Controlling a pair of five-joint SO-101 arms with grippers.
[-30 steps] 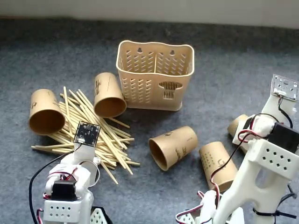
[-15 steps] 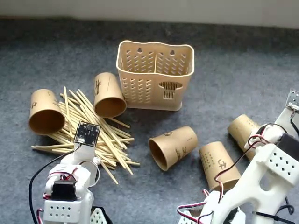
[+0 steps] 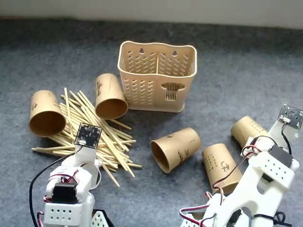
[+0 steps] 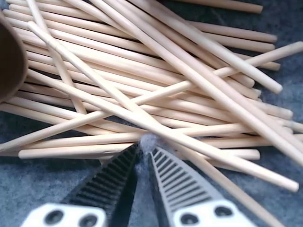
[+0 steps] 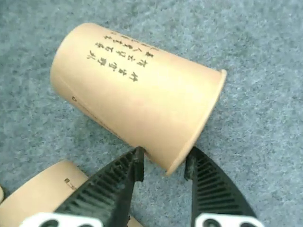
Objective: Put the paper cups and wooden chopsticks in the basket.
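lowering over cup [image 5: 132,90], right end effector [image 5: 164,156]

Printed markings on the paper cups
The paper cup [image 5: 137,90] carries several rows of small dark characters along its side wall. The other paper cups [image 3: 176,147] show similar dark print, too small to make out.

I am seeing a tan, dark-lettered paper cup [image 5: 132,90] at my black right gripper [image 5: 164,156] and pale wooden chopsticks [image 4: 142,80] at my left gripper [image 4: 143,150], over grey carpet [image 5: 265,47].
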